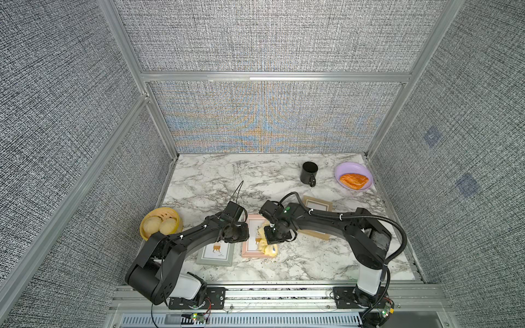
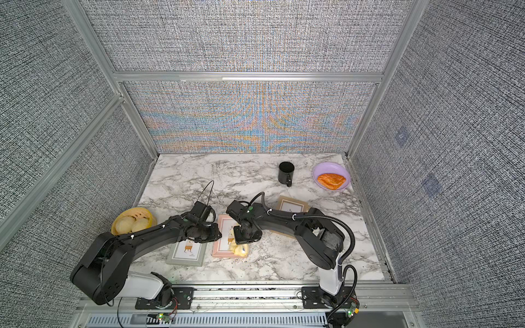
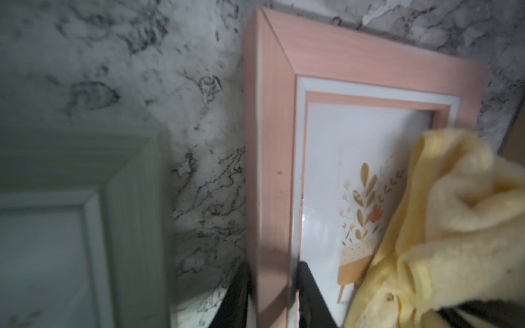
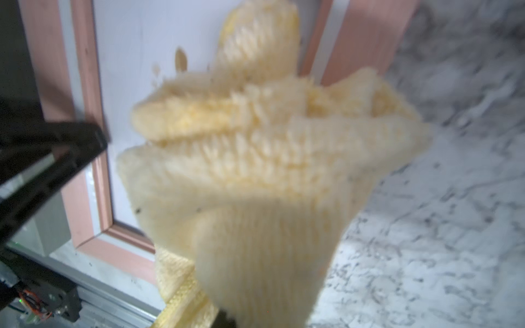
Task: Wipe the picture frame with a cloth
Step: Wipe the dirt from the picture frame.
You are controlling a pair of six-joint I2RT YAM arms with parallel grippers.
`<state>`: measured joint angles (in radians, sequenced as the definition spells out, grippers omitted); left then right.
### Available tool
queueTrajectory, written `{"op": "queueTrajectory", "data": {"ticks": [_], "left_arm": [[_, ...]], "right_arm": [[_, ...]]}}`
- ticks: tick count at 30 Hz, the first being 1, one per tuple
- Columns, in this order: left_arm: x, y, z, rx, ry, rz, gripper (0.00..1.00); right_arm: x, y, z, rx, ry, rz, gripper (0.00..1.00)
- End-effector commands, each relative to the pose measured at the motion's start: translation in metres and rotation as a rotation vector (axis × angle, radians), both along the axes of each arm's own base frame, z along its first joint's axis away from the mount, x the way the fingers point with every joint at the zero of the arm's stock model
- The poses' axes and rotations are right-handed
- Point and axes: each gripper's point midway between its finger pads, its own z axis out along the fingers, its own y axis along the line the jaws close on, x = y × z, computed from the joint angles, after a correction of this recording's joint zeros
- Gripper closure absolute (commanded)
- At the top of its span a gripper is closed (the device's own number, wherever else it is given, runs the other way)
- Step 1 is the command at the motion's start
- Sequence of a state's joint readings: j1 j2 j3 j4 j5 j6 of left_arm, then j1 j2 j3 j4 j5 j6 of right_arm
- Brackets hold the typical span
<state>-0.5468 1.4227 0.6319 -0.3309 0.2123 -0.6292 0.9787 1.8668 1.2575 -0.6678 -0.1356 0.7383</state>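
Two grippers meet at the pink wooden picture frame (image 3: pixel 369 56), which lies flat on the grey-veined marble tabletop (image 1: pixel 216 176). The left gripper (image 3: pixel 272 272) is closed narrowly on the frame's side rail, one black finger against each edge. The right gripper (image 1: pixel 277 235) is pinched fully shut on the bunched pale-yellow fabric cloth (image 4: pixel 255 170), which lies on the frame's glass and trails over its near right corner.
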Motion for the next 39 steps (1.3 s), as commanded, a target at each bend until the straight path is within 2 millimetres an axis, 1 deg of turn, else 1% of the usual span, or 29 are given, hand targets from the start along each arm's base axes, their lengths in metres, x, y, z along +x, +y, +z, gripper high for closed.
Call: {"op": "queueTrajectory", "data": {"ticks": [1, 2, 4, 6, 9, 12, 14, 16, 17, 19, 21, 24, 26, 28, 29, 30, 32, 36, 39], "left_arm": [[-0.012, 0.017, -0.010, 0.082, 0.053, 0.021, 1.00], [-0.012, 0.017, -0.010, 0.081, 0.053, 0.021, 1.00], [-0.011, 0.017, -0.010, 0.079, 0.053, 0.022, 1.00], [-0.010, 0.014, -0.009, 0.067, 0.053, 0.021, 1.00], [-0.010, 0.010, -0.010, 0.050, 0.060, 0.021, 1.00], [-0.011, 0.008, -0.011, 0.039, 0.072, 0.023, 1.00], [-0.011, 0.007, -0.013, 0.034, 0.078, 0.023, 1.00], [-0.011, 0.006, -0.013, 0.031, 0.081, 0.025, 1.00], [-0.011, 0.006, -0.014, 0.031, 0.085, 0.027, 1.00], [-0.011, 0.005, -0.014, 0.025, 0.087, 0.032, 1.00], [-0.009, 0.002, -0.014, 0.013, 0.090, 0.035, 1.00], [-0.007, -0.003, -0.013, -0.007, 0.096, 0.040, 1.00], [-0.005, -0.006, -0.012, -0.016, 0.099, 0.042, 1.00], [-0.004, -0.008, -0.012, -0.024, 0.101, 0.047, 1.00], [-0.003, -0.009, -0.012, -0.028, 0.103, 0.047, 1.00], [-0.004, -0.009, -0.011, -0.031, 0.106, 0.050, 1.00], [-0.003, -0.009, -0.011, -0.033, 0.104, 0.048, 1.00], [-0.006, -0.008, -0.011, -0.031, 0.111, 0.048, 1.00], [-0.007, -0.007, -0.010, -0.029, 0.111, 0.051, 1.00]], "right_arm": [[-0.019, -0.022, -0.012, -0.096, 0.072, -0.051, 1.00], [-0.013, -0.021, -0.009, -0.099, 0.057, -0.049, 1.00], [0.005, -0.019, -0.003, -0.102, 0.029, -0.045, 1.00], [0.030, -0.014, 0.006, -0.091, -0.011, -0.043, 1.00], [0.070, -0.011, 0.012, -0.071, -0.065, -0.068, 1.00], [0.105, -0.007, 0.019, -0.050, -0.102, -0.086, 1.00], [0.119, -0.006, 0.021, -0.048, -0.112, -0.088, 1.00], [0.124, -0.007, 0.019, -0.051, -0.103, -0.082, 1.00], [0.122, -0.007, 0.017, -0.055, -0.091, -0.073, 1.00], [0.108, -0.008, 0.016, -0.044, -0.060, -0.055, 1.00], [0.082, -0.012, 0.012, -0.038, -0.027, -0.034, 1.00], [0.033, -0.027, 0.003, -0.063, 0.027, -0.016, 1.00], [0.004, -0.034, -0.003, -0.078, 0.058, -0.017, 1.00], [-0.016, -0.038, -0.007, -0.086, 0.073, -0.026, 1.00], [-0.023, -0.036, -0.008, -0.084, 0.075, -0.028, 1.00], [-0.027, -0.032, -0.008, -0.075, 0.075, -0.027, 1.00], [-0.029, -0.018, -0.004, -0.048, 0.061, -0.015, 1.00], [-0.026, 0.031, 0.015, 0.070, 0.012, 0.039, 1.00], [-0.027, 0.058, 0.023, 0.127, 0.005, 0.071, 1.00]]}}
